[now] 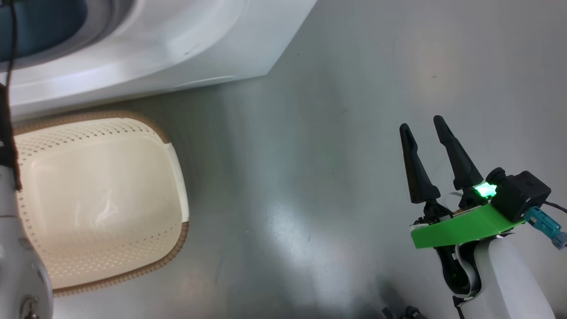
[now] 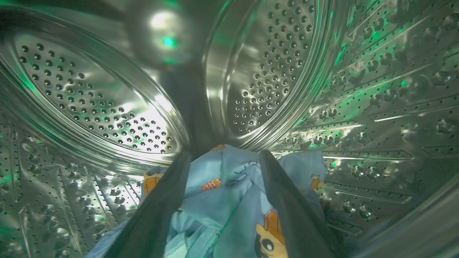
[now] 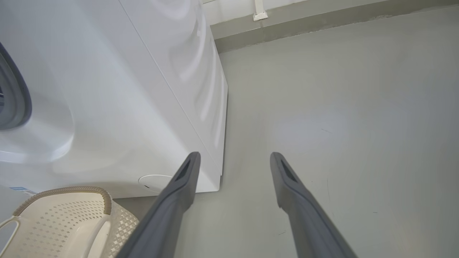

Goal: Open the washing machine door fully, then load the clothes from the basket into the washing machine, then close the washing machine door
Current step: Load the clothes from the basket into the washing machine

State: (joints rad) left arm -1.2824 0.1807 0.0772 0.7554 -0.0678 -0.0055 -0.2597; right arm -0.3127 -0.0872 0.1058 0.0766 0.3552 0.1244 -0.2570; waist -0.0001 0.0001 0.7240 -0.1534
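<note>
Left wrist view: the clothes (image 2: 229, 186) lie at 6 o'clock in the washing machine's drum (image 2: 107, 107), bunched between the spread fingers of your left gripper (image 2: 226, 153), which pinches nothing. Head view: right gripper (image 1: 421, 124) at 4 o'clock, jaws apart, empty; basket (image 1: 146, 118) at 9 o'clock. The fabric looks light, limp and slippery, so take any regrip on a raised fold.

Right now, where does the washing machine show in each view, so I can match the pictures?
Head view: the white front of the washing machine crosses the top left, above the basket.
Left wrist view: its steel drum surrounds the open left gripper, clothes between the fingers.
Right wrist view: the white body of the washing machine takes the left half.
Shared landmark: the basket, lower left in head and right wrist views.
</note>
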